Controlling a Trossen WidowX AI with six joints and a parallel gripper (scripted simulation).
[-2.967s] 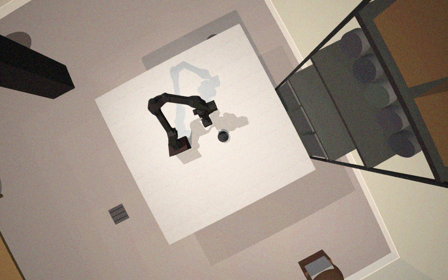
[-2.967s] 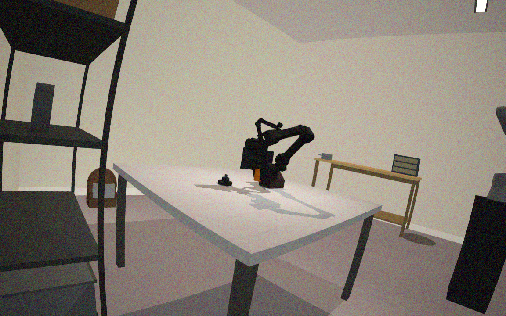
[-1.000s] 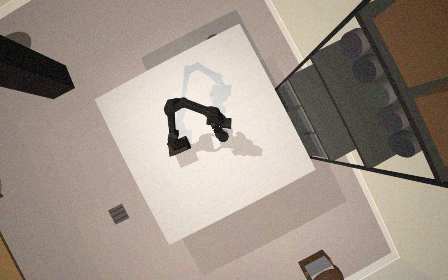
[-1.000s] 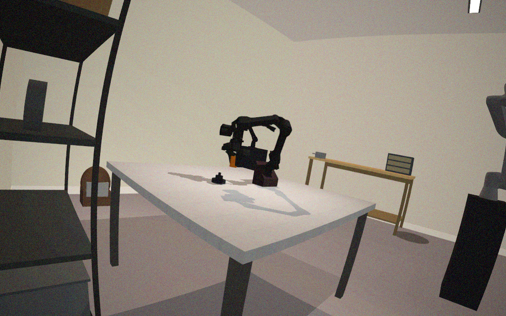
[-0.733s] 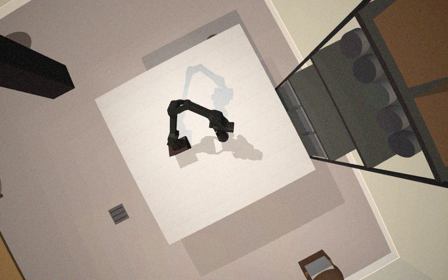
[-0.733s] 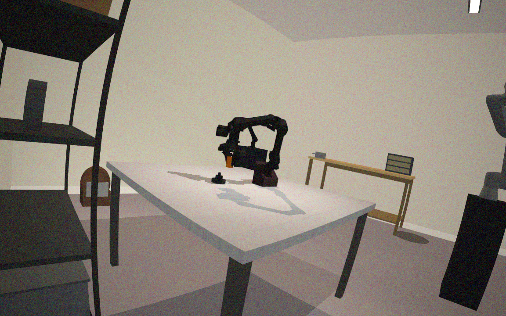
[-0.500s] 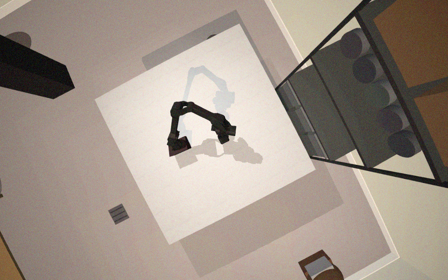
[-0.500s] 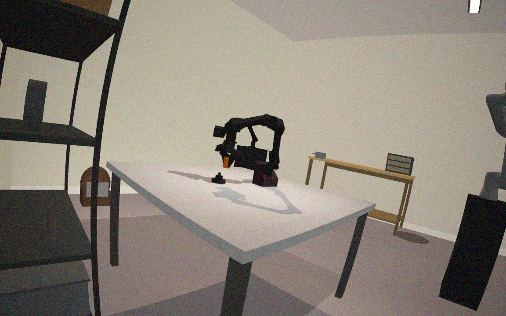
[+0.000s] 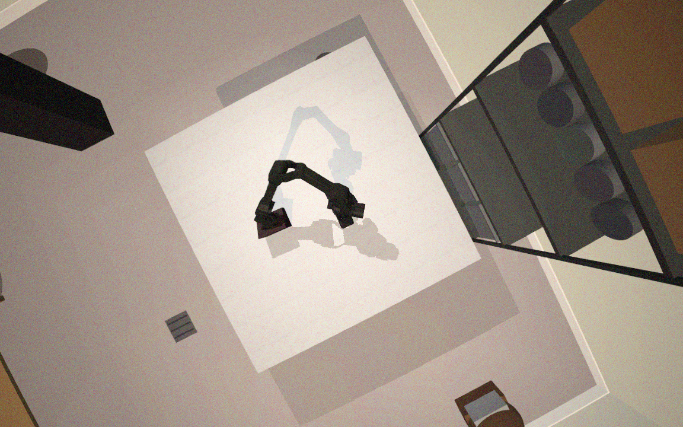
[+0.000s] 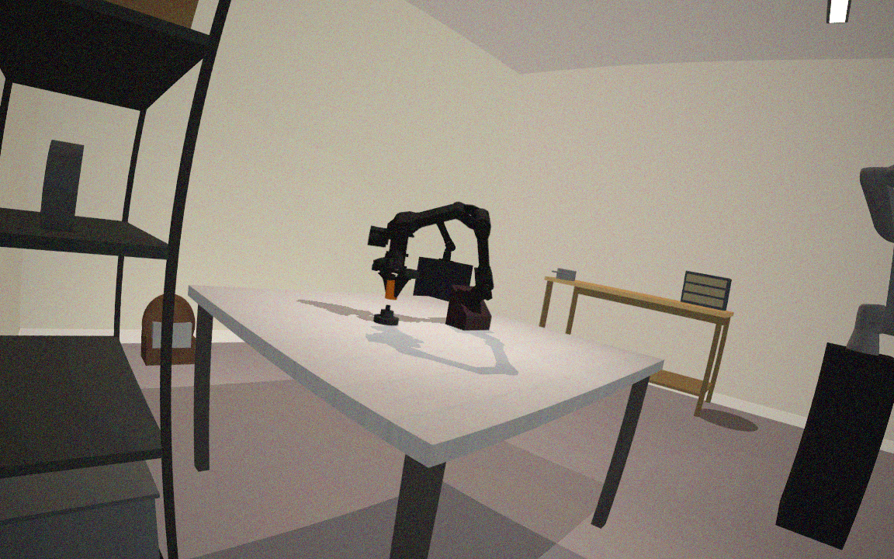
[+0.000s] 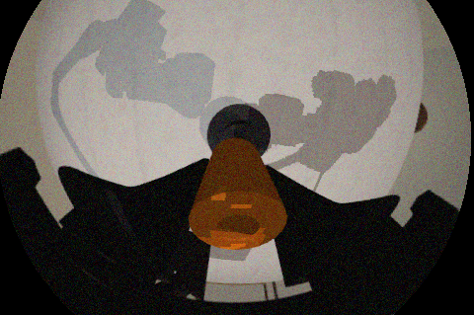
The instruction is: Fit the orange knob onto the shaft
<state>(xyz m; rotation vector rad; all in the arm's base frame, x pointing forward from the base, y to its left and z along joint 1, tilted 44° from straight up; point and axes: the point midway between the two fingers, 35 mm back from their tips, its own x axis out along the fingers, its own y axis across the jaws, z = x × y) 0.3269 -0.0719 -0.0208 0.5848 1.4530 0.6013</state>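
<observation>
The orange knob (image 10: 390,289) (image 11: 236,177) is held upright between the fingers of my gripper (image 10: 391,286) (image 11: 235,167), which is shut on it. The dark round pedestal (image 10: 386,319) (image 11: 217,129) stands on the white table. In the exterior view the knob hangs above the pedestal's shaft (image 10: 387,308), with a gap between them. In the wrist view the knob's lower end covers part of the pedestal. The shaft's flat side cannot be made out. In the top view the arm hides the knob and the pedestal.
The white table (image 9: 248,297) (image 10: 540,389) carries the arm's dark red base (image 9: 275,225) (image 10: 469,309) and shadows of the arm. A dark shelf rack (image 9: 513,143) (image 10: 54,229) stands beyond the table's edge.
</observation>
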